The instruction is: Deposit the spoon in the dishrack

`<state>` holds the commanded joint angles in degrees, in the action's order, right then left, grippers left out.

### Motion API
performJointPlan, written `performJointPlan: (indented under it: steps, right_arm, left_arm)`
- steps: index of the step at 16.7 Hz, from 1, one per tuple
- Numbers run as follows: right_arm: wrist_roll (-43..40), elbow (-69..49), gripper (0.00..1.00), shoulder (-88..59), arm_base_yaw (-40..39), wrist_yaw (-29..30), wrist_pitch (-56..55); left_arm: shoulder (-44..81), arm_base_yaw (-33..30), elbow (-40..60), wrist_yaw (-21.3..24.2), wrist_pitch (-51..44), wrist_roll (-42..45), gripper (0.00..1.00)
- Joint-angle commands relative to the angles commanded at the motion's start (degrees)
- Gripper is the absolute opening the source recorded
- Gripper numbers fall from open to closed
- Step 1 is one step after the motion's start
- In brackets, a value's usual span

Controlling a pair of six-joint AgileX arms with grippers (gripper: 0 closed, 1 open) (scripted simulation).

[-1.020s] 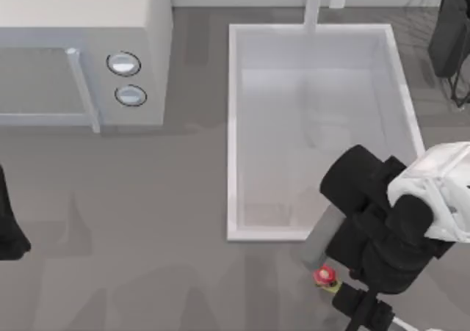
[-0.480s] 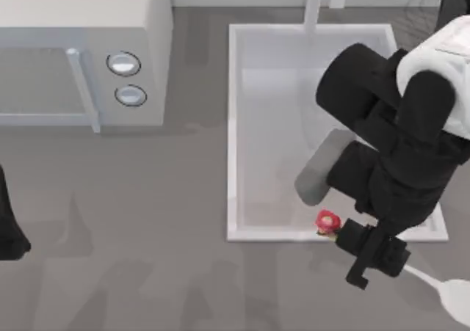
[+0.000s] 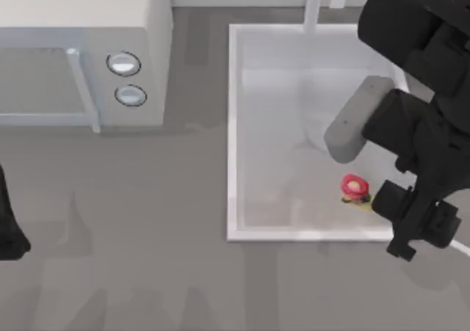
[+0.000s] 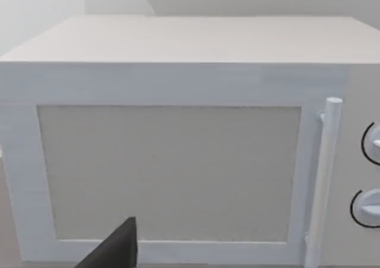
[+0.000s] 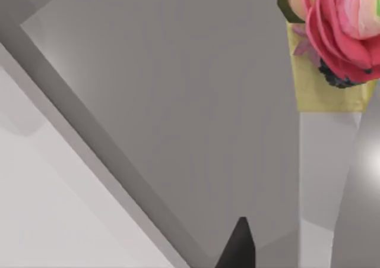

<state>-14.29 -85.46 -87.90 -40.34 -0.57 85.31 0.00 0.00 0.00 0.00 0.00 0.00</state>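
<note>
R gripper (image 3: 411, 217) clamped on the spoon (image 3: 356, 188), held over the sink basin (image 3: 233, 125) near its front-right corner, just inside the rim. Spoon: 1, red rose-like end w/ yellow bit behind. Open counter (image 3: 147, 257) left of basin. Microwave (image 3: 81, 52) far left, 2 knobs. L arm (image 3: 9, 228) parked at left edge; its fingers: can't tell

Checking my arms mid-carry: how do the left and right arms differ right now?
The right gripper hangs over the sink basin's near right corner, carrying the spoon with its red end over the basin; the left arm sits parked at the table's left edge. The right arm reaches across the basin; the left faces the microwave. Both are black.
</note>
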Motion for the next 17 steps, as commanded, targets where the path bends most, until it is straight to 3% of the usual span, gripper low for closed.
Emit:
performJointPlan:
  steps: [5, 8, 12, 17]
  right_arm:
    - [0.2, 0.2, 0.0, 0.13, 0.43, -0.41, -0.83]
    - [1.18, 0.88, 0.0, 2.39, 5.67, -3.1, -6.05]
    - [4.04, 3.74, 0.0, 7.48, 19.67, -9.56, -19.69]
    - [8.38, 9.98, 0.0, 15.83, 43.89, -19.68, -43.41]
  left_arm:
    - [0.0, 0.0, 0.0, 0.0, 0.0, 0.0, 1.0]
    - [0.0, 0.0, 0.0, 0.0, 0.0, 0.0, 1.0]
    - [0.0, 0.0, 0.0, 0.0, 0.0, 0.0, 1.0]
    - [0.0, 0.0, 0.0, 0.0, 0.0, 0.0, 1.0]
